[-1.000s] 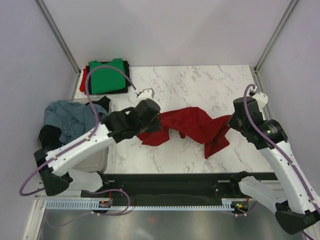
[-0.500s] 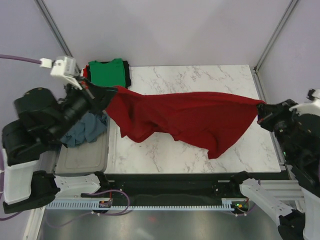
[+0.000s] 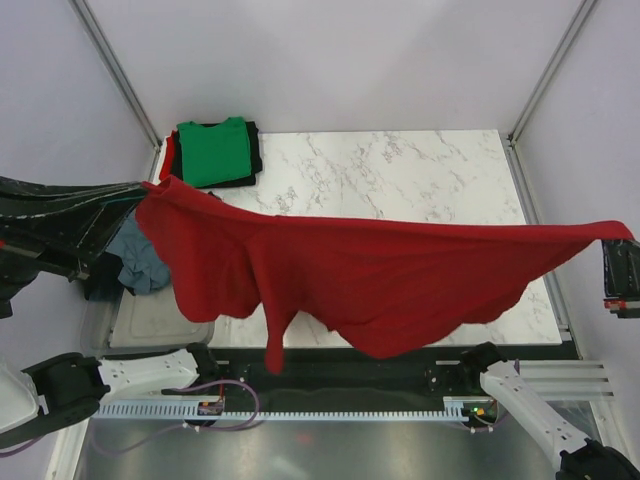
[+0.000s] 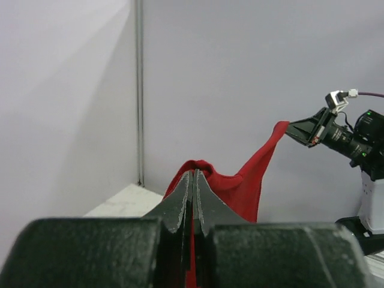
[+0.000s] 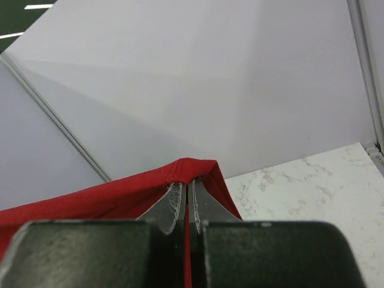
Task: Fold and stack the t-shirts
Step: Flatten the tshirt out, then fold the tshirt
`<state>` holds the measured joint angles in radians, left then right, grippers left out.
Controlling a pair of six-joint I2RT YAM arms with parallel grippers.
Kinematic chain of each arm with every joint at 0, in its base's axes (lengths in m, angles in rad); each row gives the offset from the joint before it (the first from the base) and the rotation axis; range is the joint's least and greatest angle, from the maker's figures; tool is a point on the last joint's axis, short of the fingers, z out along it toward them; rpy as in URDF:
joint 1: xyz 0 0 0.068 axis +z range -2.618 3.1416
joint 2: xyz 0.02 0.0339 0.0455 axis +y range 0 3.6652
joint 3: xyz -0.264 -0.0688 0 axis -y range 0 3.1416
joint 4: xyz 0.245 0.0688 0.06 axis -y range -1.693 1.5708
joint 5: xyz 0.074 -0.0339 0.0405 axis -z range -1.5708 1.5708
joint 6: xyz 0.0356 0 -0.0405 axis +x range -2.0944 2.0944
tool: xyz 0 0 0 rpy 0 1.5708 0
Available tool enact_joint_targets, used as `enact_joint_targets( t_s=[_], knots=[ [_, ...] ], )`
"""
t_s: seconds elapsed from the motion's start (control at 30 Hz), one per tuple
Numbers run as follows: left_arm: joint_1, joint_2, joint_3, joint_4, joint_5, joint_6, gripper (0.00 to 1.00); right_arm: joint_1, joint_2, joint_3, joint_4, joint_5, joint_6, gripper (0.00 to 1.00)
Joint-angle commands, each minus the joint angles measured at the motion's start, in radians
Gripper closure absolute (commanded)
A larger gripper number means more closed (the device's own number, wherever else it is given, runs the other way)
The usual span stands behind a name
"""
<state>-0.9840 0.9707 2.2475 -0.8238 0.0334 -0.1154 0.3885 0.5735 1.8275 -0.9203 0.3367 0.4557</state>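
The dark red t-shirt (image 3: 380, 270) hangs stretched wide in the air above the table, one sleeve dangling at the front. My left gripper (image 3: 150, 192) is shut on its left corner, high up at the left edge. My right gripper (image 3: 612, 240) is shut on its right corner at the far right edge. In the left wrist view the closed gripper (image 4: 194, 175) pinches red cloth (image 4: 240, 183). In the right wrist view the closed gripper (image 5: 186, 187) pinches the hem (image 5: 120, 195). A folded bright green shirt (image 3: 214, 150) lies on black and red ones at the back left. A grey-blue shirt (image 3: 140, 262) lies in the tub.
The clear plastic tub (image 3: 150, 320) sits at the left on the marble table (image 3: 400, 175). White walls with metal corner posts (image 3: 115, 70) close in the back and sides. The black front rail (image 3: 420, 370) runs along the near edge.
Both arms have lifted and spread apart, pulling the dark red shirt from a crumpled heap on the table into a wide sheet held in the air.
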Motion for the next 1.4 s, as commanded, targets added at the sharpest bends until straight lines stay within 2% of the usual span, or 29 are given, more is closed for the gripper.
enact_joint_targets(
  t_s=[0.0,0.2,0.3,0.37,0.43,0.5,0.57,0.6,0.67,0.7,0.73,0.77,0.8,0.83,0.87,0.9,0.93,0.97,1.0,1.03,1.2,1.27,1.37],
  knots=[
    [0.002,0.016,0.014,0.161,0.141,0.144,0.98,-0.004,0.008,0.045,0.072,0.039,-0.081,1.00],
    [0.002,0.101,0.004,0.190,0.036,0.255,0.98,-0.005,0.122,0.069,0.061,0.168,-0.103,1.00],
    [0.002,0.180,-0.014,0.206,-0.091,0.301,0.98,-0.004,0.224,0.043,0.020,0.356,-0.095,1.00],
    [0.002,0.215,-0.048,0.235,-0.124,0.335,0.98,-0.004,0.284,0.021,-0.005,0.491,-0.094,1.00],
    [0.011,0.290,-0.060,0.258,-0.159,0.378,0.98,-0.004,0.376,-0.029,-0.008,0.563,-0.094,1.00],
    [0.138,0.376,-0.080,0.262,-0.069,0.341,0.98,-0.002,0.466,-0.091,0.001,0.649,-0.075,1.00],
    [0.272,0.433,-0.146,0.290,0.098,0.242,0.98,-0.008,0.558,-0.196,0.062,0.689,-0.069,1.00],
    [0.360,0.503,-0.176,0.308,0.121,0.235,0.98,-0.022,0.593,-0.238,0.098,0.691,-0.069,1.00],
    [0.410,0.610,-0.204,0.342,0.114,0.253,0.98,-0.107,0.685,-0.310,0.203,0.655,-0.054,1.00],
    [0.457,0.693,-0.181,0.342,0.091,0.252,0.98,-0.158,0.812,-0.313,0.204,0.607,-0.017,1.00],
    [0.481,0.868,-0.142,0.333,0.086,0.238,0.98,-0.248,0.883,-0.298,0.204,0.528,0.059,1.00],
    [0.525,0.982,-0.011,0.290,0.068,0.173,0.98,-0.281,1.022,-0.248,0.205,0.488,0.084,1.00],
    [0.542,1.087,0.082,0.241,0.053,0.131,0.98,-0.305,1.092,-0.211,0.204,0.449,0.098,1.00],
    [0.556,1.276,0.276,0.183,0.045,0.079,0.96,-0.333,1.158,-0.168,0.204,0.350,0.098,0.91],
    [0.568,1.324,0.300,0.145,0.078,-0.016,0.81,-0.341,1.277,-0.066,0.198,0.290,0.062,0.60],
    [0.591,1.352,0.299,0.144,0.101,-0.064,0.24,-0.344,1.330,-0.006,0.169,0.263,0.063,0.30],
    [0.600,1.373,0.276,0.140,0.132,-0.102,0.04,-0.344,1.367,0.044,0.137,0.236,0.064,0.10],
    [0.607,1.382,0.252,0.140,0.155,-0.156,0.00,-0.343,1.385,0.068,0.133,0.213,0.042,0.07],
    [0.607,1.370,0.221,0.140,0.145,-0.173,0.00,-0.341,1.370,0.047,0.152,0.200,0.032,0.02],
    [0.605,1.357,0.157,0.140,0.135,-0.185,0.00,-0.336,1.347,0.015,0.202,0.194,0.025,0.02],
    [0.607,1.173,-0.044,0.141,0.042,-0.184,0.00,-0.336,1.148,-0.272,0.282,0.107,0.003,0.02],
    [0.607,1.078,-0.165,0.141,-0.015,-0.199,0.00,-0.339,1.084,-0.395,0.316,-0.008,0.008,0.02],
    [0.607,1.007,-0.327,0.153,-0.009,-0.220,0.01,-0.346,1.056,-0.521,0.359,-0.147,0.049,0.02]
  ],
)
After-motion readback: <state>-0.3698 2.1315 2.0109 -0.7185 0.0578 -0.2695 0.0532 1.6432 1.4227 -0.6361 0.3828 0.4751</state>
